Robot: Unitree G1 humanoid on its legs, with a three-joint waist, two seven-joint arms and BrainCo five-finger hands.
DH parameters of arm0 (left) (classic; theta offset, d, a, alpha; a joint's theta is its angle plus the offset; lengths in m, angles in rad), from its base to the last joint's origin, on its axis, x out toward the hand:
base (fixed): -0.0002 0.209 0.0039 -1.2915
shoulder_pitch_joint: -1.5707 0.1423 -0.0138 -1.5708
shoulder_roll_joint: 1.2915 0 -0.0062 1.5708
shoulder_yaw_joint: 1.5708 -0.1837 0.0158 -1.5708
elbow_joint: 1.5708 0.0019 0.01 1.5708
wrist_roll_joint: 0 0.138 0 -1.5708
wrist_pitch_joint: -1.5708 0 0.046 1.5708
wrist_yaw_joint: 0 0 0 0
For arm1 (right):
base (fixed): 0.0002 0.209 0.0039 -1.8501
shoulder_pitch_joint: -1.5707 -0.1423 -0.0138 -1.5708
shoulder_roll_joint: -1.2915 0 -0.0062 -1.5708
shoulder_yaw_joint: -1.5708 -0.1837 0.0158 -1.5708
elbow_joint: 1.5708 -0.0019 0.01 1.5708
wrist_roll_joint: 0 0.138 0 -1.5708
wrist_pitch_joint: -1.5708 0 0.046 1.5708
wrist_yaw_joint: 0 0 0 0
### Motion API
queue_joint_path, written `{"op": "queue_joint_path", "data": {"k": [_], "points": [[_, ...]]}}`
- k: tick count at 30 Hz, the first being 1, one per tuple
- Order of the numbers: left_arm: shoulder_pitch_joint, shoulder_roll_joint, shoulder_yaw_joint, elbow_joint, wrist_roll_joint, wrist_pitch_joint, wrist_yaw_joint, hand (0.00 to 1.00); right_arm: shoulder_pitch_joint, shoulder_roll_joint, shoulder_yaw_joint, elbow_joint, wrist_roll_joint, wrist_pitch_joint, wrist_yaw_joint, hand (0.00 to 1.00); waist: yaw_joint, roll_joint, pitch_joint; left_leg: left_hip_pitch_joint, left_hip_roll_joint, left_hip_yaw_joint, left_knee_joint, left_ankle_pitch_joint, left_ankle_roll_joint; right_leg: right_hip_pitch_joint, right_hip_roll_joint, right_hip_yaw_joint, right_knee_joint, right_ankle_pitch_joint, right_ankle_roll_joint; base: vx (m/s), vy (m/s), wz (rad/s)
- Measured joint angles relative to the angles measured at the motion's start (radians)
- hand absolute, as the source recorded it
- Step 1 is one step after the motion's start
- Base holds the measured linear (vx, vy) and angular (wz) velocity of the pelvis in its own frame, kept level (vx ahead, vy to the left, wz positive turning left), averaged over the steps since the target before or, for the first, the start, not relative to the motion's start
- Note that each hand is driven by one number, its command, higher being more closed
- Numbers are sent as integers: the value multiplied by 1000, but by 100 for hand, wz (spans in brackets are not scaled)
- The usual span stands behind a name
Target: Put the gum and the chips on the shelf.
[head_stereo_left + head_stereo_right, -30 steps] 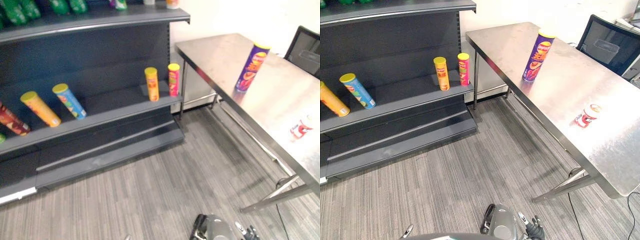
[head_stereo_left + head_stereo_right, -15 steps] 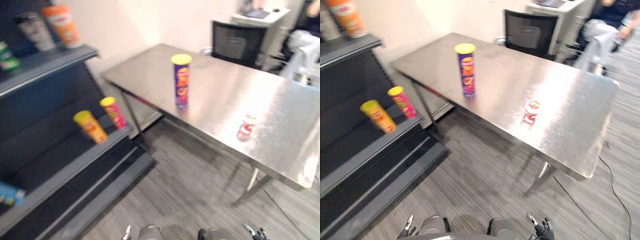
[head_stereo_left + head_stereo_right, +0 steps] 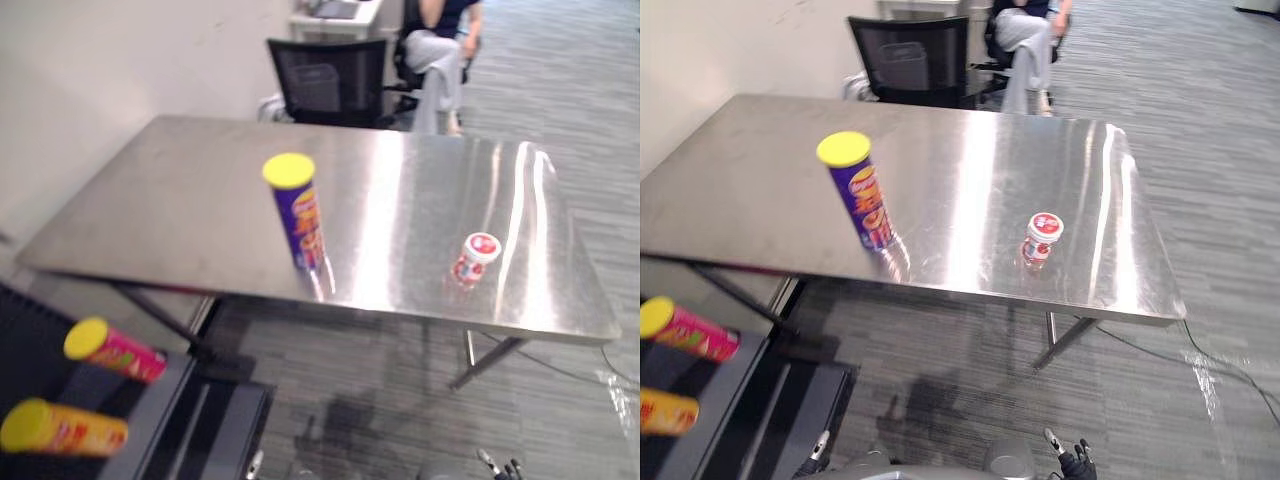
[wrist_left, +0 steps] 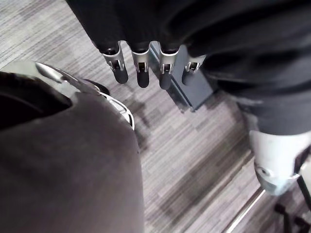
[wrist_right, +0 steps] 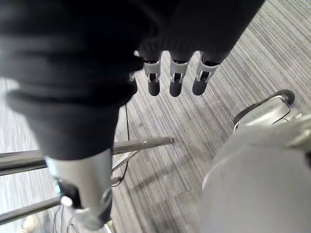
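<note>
A purple chips can (image 3: 297, 218) with a yellow lid stands upright near the front edge of the steel table (image 3: 170, 200). A small red-and-white gum tub (image 3: 472, 258) stands to its right on the same table. The dark shelf (image 3: 190, 395) shows at the lower left. My left hand (image 4: 139, 73) hangs low over the floor, fingers straight and holding nothing. My right hand (image 5: 176, 81) hangs the same way, also open and holding nothing; its fingertips (image 3: 1077, 463) peek in at the bottom edge, well short of the table.
A pink can (image 3: 118, 351) and an orange can (image 3: 62, 430) stand on the shelf. A black office chair (image 3: 326, 80) stands behind the table, with a seated person (image 3: 440, 45) beyond it. Grey striped floor (image 3: 560, 120) runs around the table's right side.
The camera has swung right, from the shelf towards the table, so the table now fills the middle. The chips can and gum tub have not moved. Both hands stay low.
</note>
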Motion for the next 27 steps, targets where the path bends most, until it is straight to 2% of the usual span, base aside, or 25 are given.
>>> {"op": "queue_joint_path", "data": {"k": [1, 2, 3, 4, 5, 6, 7, 10, 14, 15, 16, 17, 23, 27], "points": [[3, -6, 0, 9, 0, -3, -8, 0, -2, -16, 17, -1, -11, -1, 7, 0, 3, 12, -9, 20, 1, 52, 22, 2, 3, 3, -16, -102, -11, 32, -25, 134, 161, -144], [3, -5, 1, 12, 0, -8, -15, 0, -5, -21, 32, -2, -11, -2, 8, 0, 4, 13, -9, 13, 2, 66, 75, 2, 3, 13, -25, -144, -29, 50, -39, 92, 120, -122], [2, -4, 8, 16, 0, -14, -21, 0, -10, -15, 33, -3, -11, -2, 9, 0, 5, -7, -1, -14, 10, 66, 148, 4, 7, 18, -42, -155, -44, 62, -43, -44, 84, -83], [-6, 8, 6, 9, 8, -30, -38, 0, -16, -10, 32, 1, -10, -4, 6, 0, 11, -12, -4, -27, -17, 56, 3, -21, 21, 26, -64, -160, -80, 69, -34, -61, 62, -49], [-8, 4, 3, 7, 13, -31, -40, 0, -16, -15, 32, 1, -10, -4, 6, 0, 9, 2, -5, -25, -15, 56, -53, 45, 46, 30, -54, -167, -88, 76, -25, -99, 77, -54], [-8, -14, -10, 5, 35, -38, -39, 0, -23, -31, 30, 11, -9, -1, 4, 0, 12, 8, 0, -19, -15, 67, -95, 60, 41, 29, -58, -180, -109, 79, -8, -45, 58, -35], [-7, -13, -7, 5, 38, -43, -35, 0, -27, -23, 34, 3, -8, -8, 2, 0, 18, 8, -8, -20, -35, 81, -103, 61, 41, 33, -72, -195, -137, 79, -8, -48, 78, -42], [-10, 20, -8, 4, 50, -48, -29, 0, -36, 12, 33, 7, -10, -14, -16, 0, 22, -39, -1, -15, -52, 85, -136, 61, 41, 51, -67, -227, -209, 80, -6, -20, 20, -13], [-8, 28, -7, 5, 89, -47, -3, 0, -35, 15, 32, 39, -10, -19, -56, 0, 26, -54, 0, 19, -58, 82, -185, 74, 29, 87, -54, -240, -245, 72, 32, -68, -56, -3], [-9, 29, -8, 8, 118, -49, 6, 0, -35, 14, 32, 42, -10, -19, -71, 0, 28, -57, -2, 45, -70, 82, -236, 101, 26, 88, -54, -244, -251, 55, 51, -117, -56, -4], [-7, 27, -10, 11, 120, -49, 8, 0, -35, 13, 31, 41, -10, -19, -79, 0, 26, -61, -2, 52, -75, 81, -264, 117, 27, 86, -53, -248, -253, 50, 48, -125, -49, 0], [-8, 25, -10, 16, 140, -47, 14, 0, -33, 13, 25, 43, -10, -19, -90, 0, 23, -53, -8, 70, -85, 78, -318, 150, 27, 84, -50, -254, -260, 42, 47, -65, -12, 9], [-7, 20, -11, 16, 158, -45, 35, 0, -9, 14, -7, 45, -9, -20, -111, 0, 26, -55, -17, 63, -80, 36, -324, 155, 22, 118, -41, -292, -285, 48, 55, -55, -28, 20], [-7, 26, -11, 18, 226, -57, 47, 0, -16, 15, -6, 67, -9, -25, -123, 0, 27, -61, -30, 53, -86, 28, -324, 153, 22, 124, -41, -291, -312, 62, 61, 6, 14, 5]]}}
